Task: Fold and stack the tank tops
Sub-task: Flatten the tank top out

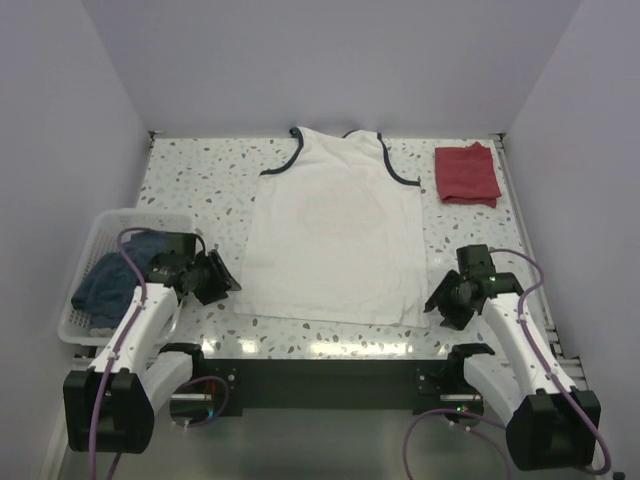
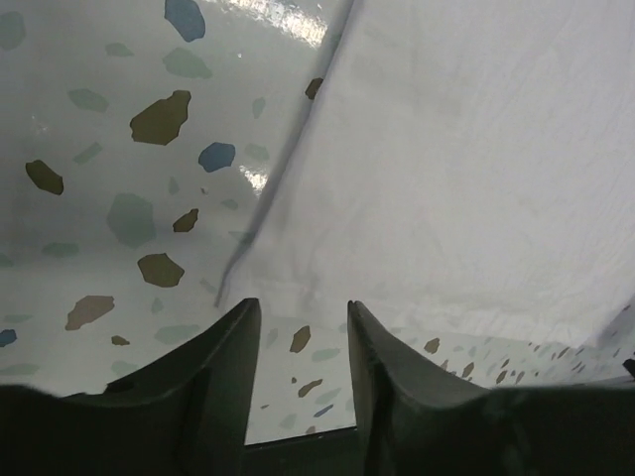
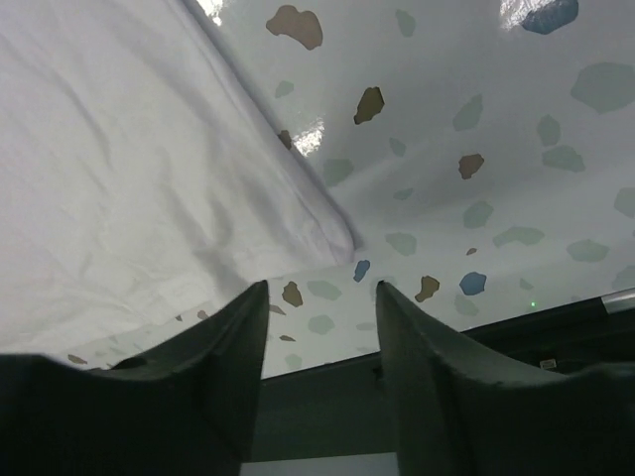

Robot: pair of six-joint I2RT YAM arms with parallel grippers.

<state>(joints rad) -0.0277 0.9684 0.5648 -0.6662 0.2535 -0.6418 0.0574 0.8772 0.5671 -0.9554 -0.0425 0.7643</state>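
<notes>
Open and empty, with left fingers (image 2: 213,397) and right fingers (image 3: 427,397) at the near hem corners of the white top (image 1: 335,235). Spread flat on the counter (image 1: 190,180), red top (image 1: 467,174) folded far right. Best pinched at both corners together, hem kept taut.

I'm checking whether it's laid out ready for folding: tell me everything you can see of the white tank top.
The white tank top is thin, soft-looking cloth with navy trim around the neck and armholes. It lies spread flat and lightly wrinkled on the speckled table, with its straps at the far side and its hem at the near side. The left tool and right tool, both open, sit at its two hem corners, not gripping it.
</notes>
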